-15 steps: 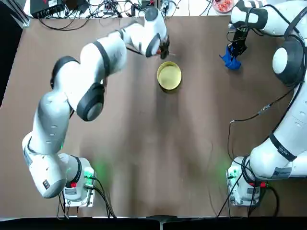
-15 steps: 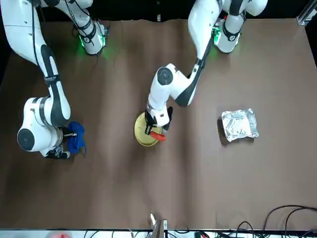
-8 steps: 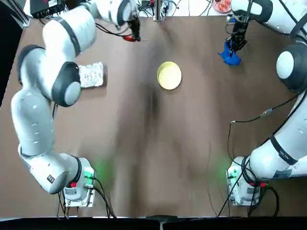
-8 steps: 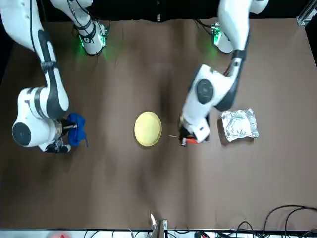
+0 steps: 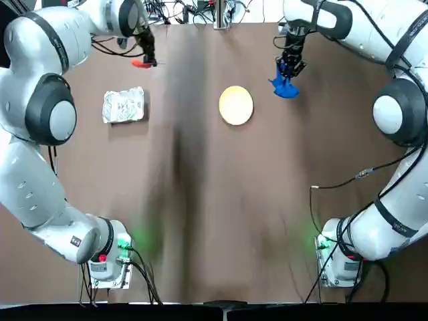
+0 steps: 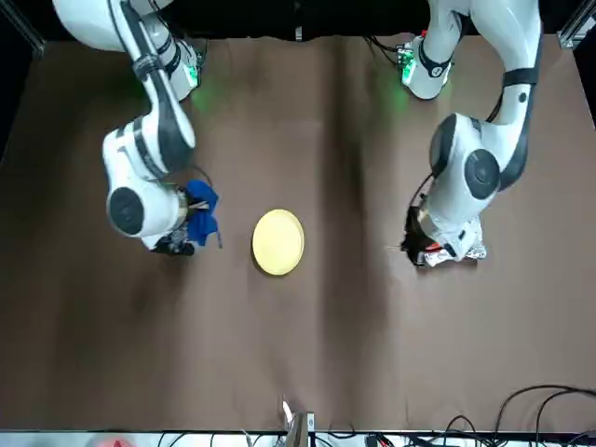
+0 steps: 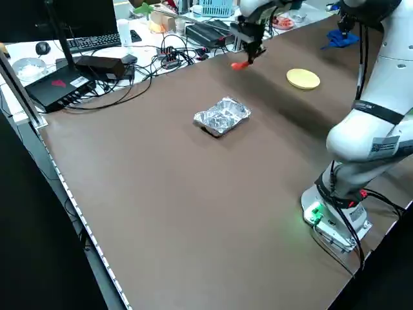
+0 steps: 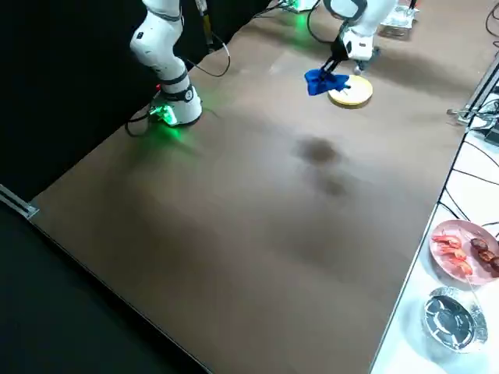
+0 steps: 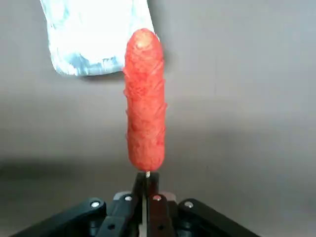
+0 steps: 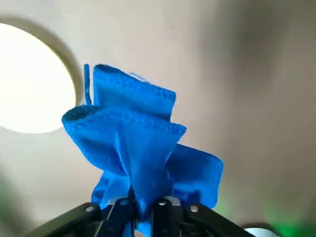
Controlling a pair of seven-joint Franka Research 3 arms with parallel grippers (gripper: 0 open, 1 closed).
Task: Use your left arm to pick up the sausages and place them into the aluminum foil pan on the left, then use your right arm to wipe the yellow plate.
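My left hand (image 9: 146, 185) pinches sausage (image 9: 144, 98) by thin end only, just beyond foil pan (image 5: 124, 105), not yet over it. Risk: sausage slips, lands on table (image 5: 221, 200). My right hand (image 10: 143, 202) clamps blue cloth (image 10: 140, 148) beside yellow plate (image 5: 236, 105); loose folds could snag rim.

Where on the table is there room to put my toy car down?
Lots of bare brown table lies between the two arm bases, below the yellow plate and foil pan. The far edge is crowded: the left gripper holds the sausage, the right gripper holds the blue cloth.
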